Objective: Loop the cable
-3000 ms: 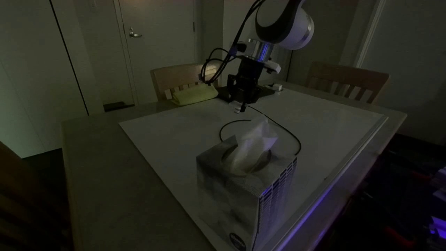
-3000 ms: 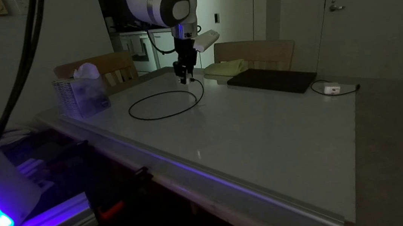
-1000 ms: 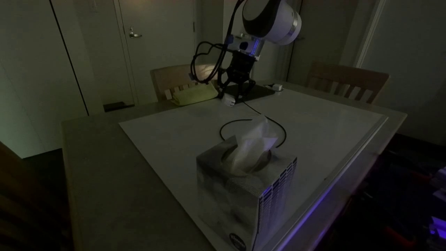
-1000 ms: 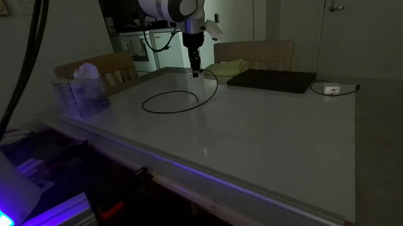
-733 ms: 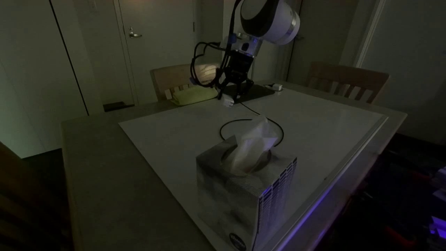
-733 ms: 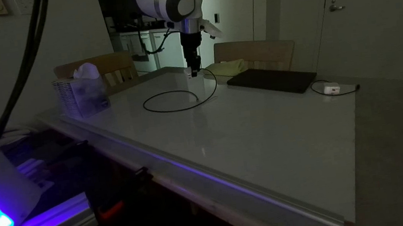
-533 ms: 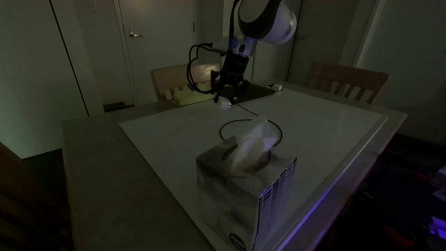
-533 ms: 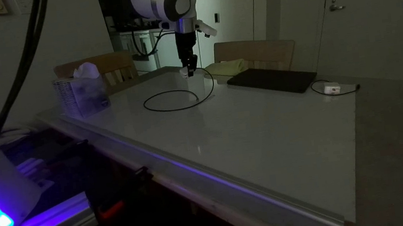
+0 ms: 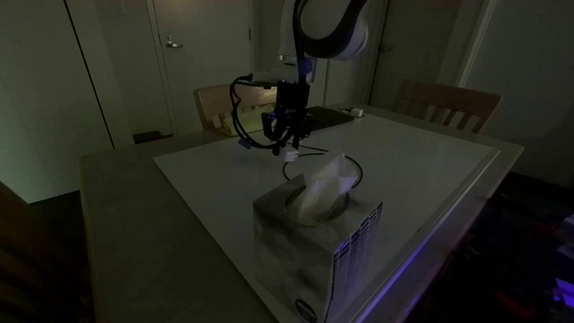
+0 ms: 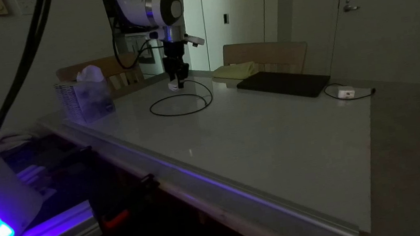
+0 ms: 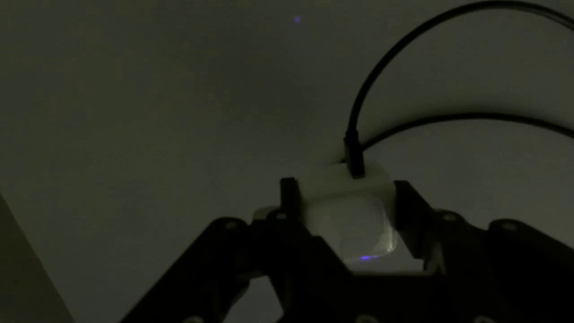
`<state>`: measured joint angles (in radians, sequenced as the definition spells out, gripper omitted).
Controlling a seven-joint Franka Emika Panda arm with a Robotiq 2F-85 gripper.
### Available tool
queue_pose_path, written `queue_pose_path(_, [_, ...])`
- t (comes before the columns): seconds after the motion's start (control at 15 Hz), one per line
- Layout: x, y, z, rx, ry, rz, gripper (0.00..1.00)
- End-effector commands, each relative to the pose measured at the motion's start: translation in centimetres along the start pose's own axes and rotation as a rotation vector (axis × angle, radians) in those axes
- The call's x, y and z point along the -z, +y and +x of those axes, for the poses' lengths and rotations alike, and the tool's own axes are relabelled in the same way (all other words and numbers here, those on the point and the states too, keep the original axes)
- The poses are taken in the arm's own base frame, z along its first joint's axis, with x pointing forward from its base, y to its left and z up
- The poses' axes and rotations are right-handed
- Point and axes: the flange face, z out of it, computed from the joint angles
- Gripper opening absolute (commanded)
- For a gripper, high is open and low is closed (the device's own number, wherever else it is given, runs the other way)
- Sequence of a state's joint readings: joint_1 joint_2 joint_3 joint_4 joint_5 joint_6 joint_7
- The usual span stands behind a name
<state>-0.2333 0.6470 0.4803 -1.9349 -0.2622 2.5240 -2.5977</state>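
The counter [image 9: 134,233] spreads across the lower part of both exterior views, dimly lit. On it lies a broad pale board [image 10: 276,142]. My arm [image 10: 134,10] comes down from the top edge in both of these views. Two wooden chairs [image 10: 266,53] stand behind the counter in an exterior view, at upper left and right of upper centre. A flat dark pad [image 10: 283,84] lies right of centre. The box [image 9: 291,255] stands large at lower centre in an exterior view, a white tissue [image 9: 325,188] poking out of its top. A folded yellow-green cloth [image 10: 234,71] lies just left of the pad.

My tool [image 11: 346,208] points downward and is narrow, its two fingers [image 11: 408,211] pressed to either side of a small white plug [image 11: 350,224] at lower centre of the wrist view. The cable [image 11: 471,116] joins the plug's upper edge there; one strand arches up and another curves below it, both leaving at the right edge. In both exterior views the cable lies in a loop on the board near mid-frame. The plug is held up off the board. Another small white block [image 10: 345,92] sits at right, near the pad.
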Motion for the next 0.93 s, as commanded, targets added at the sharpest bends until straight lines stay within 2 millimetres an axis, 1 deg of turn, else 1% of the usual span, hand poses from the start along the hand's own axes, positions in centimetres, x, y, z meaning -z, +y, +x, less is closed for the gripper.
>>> queue_pose_path(0.0, [-0.3,-0.2,0.0,0.05,0.065,0.056,0.29])
queue_pose_path(0.2, [0.4,-0.1,-1.0,-0.108,0.091,0.054,0.29])
queue_pose_path(0.33, [0.5,0.1,-2.0,-0.226,0.066,0.036,0.29])
queue_pose_path(0.47, [0.6,0.6,-2.6,-0.313,0.049,0.03,0.29])
queue_pose_path(0.67, [0.6,1.4,-2.7,-0.414,0.046,0.04,0.29])
queue_pose_path(0.87, [-0.2,2.2,-2.2,-0.466,0.059,0.056,0.29])
